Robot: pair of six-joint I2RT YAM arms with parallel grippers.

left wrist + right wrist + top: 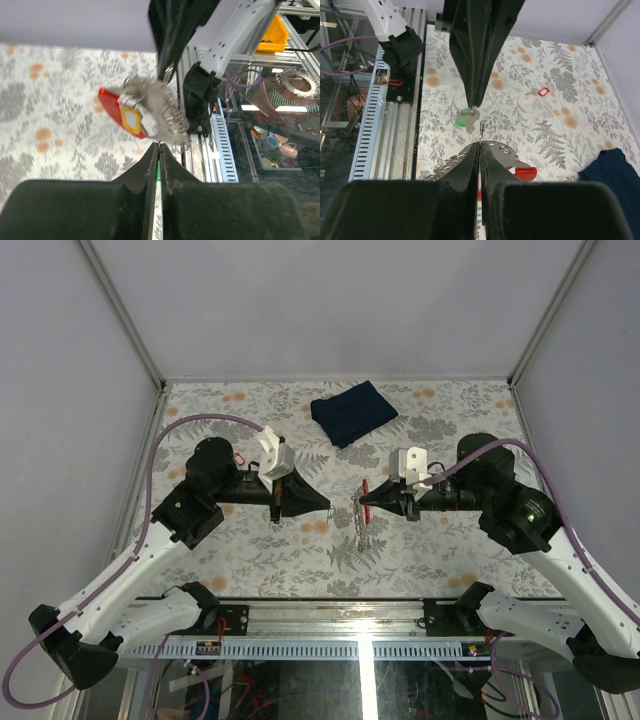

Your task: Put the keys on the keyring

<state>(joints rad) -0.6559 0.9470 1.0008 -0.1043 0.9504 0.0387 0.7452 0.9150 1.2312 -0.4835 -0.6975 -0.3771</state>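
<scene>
Right wrist reveals left end effector [474, 106] pinching green key [466, 118]; right end effector [480, 144] clamps keyring [155, 102].

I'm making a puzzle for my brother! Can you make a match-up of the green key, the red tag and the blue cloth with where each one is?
Things: 1 green key; 2 red tag; 3 blue cloth.
Places: A lying on the far side of the table; B pinched in the left gripper; C on the keyring the right gripper holds.
Pairs: 1-B, 2-C, 3-A.
</scene>
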